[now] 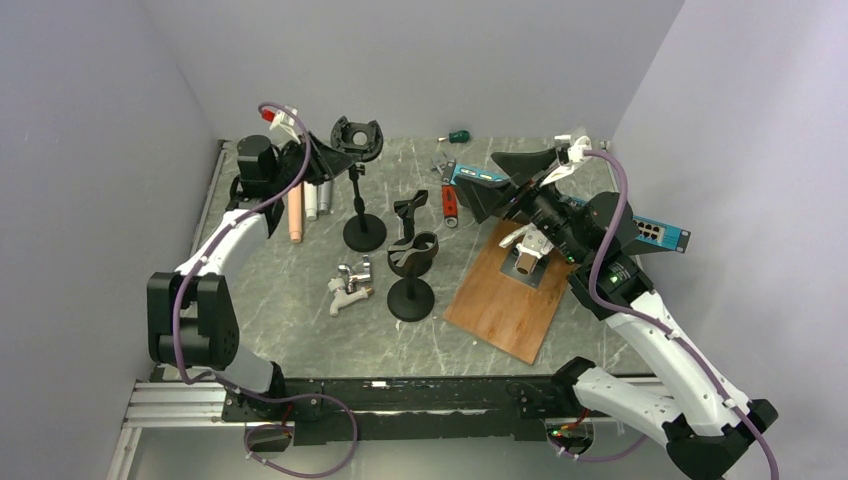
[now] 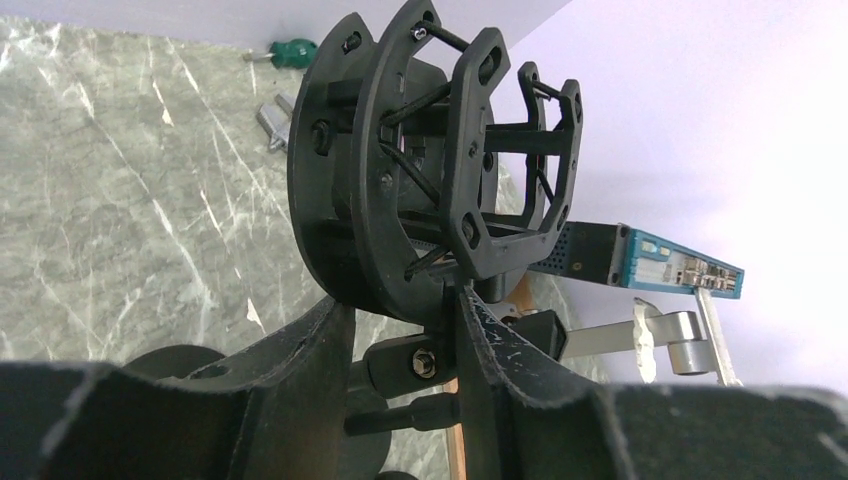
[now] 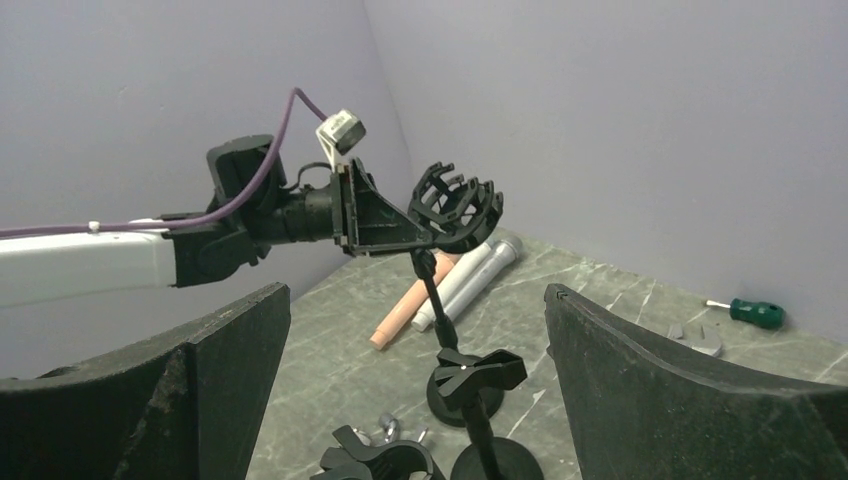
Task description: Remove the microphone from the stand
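Observation:
An empty black shock mount tops a thin stand with a round base. My left gripper is closed on the mount's lower ring; in the left wrist view both fingers press against it. Three microphones lie on the table left of the stand: peach, white and grey. No microphone shows in any stand. My right gripper is wide open and empty, raised at the right, and faces the mount from a distance.
Two more black stands are in the middle, one with a clip and one with a cup holder. A metal fitting lies beside them. A wooden board, blue switch, red tool and green screwdriver are right and back.

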Action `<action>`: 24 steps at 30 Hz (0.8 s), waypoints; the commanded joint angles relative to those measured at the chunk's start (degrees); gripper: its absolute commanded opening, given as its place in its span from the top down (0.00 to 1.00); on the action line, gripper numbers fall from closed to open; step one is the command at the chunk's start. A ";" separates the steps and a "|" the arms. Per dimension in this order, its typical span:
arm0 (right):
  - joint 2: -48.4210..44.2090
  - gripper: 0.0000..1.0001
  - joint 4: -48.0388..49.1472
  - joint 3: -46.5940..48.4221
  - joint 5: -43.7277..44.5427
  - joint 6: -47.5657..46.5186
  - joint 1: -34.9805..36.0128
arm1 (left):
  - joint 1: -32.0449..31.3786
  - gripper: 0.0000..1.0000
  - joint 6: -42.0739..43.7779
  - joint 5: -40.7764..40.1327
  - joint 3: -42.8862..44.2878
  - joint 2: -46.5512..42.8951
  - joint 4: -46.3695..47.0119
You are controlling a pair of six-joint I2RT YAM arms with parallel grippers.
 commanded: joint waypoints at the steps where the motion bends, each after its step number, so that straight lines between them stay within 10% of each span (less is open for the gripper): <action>1: -2.02 0.00 0.67 -0.35 1.28 -0.87 -0.08 | -0.26 0.67 8.20 -5.77 -5.49 6.59 -14.48; 13: -3.51 0.00 -0.56 -0.55 2.45 -1.93 -0.03 | -0.58 0.66 8.02 -7.93 -5.92 7.77 -15.28; 24: -3.78 0.00 -3.78 0.84 5.31 -2.93 -0.03 | -0.62 0.32 15.11 -13.02 8.25 -3.86 -30.28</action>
